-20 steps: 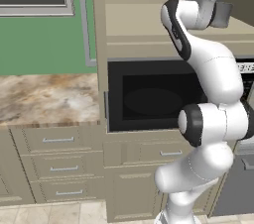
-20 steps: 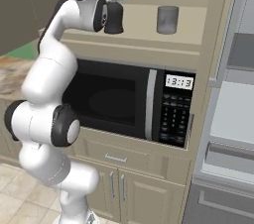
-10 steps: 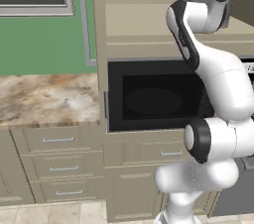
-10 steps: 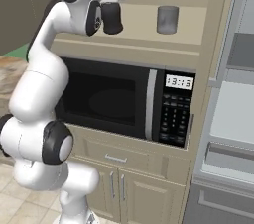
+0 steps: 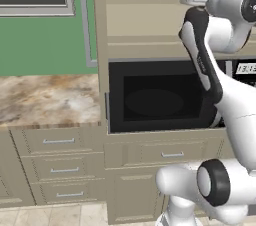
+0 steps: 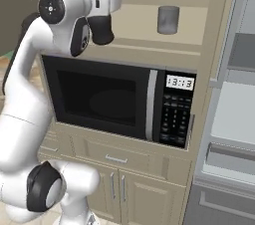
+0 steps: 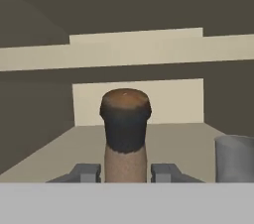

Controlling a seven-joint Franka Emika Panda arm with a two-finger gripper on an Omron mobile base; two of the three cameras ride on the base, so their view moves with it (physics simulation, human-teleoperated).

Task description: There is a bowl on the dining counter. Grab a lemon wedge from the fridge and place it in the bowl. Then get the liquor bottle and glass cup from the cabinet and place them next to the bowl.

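In the hand view the liquor bottle stands upright right in front of the camera, with a tan neck and a dark cap with a brown top. My gripper is shut on its neck, one fingertip close on each side. The grey glass cup stands on the beige cabinet shelf just to the bottle's right. In the right base view my gripper hangs at the open shelf's left end above the microwave, and the glass cup stands further right on that shelf.
A black microwave sits under the shelf, with drawers and cabinet doors below. The open fridge is at the right. A marble counter lies to the left under a window, against a green wall.
The hand has drawn left and slightly down along the shelf front, away from the glass cup. The elbow has swung outward. The grip on the bottle is unchanged.
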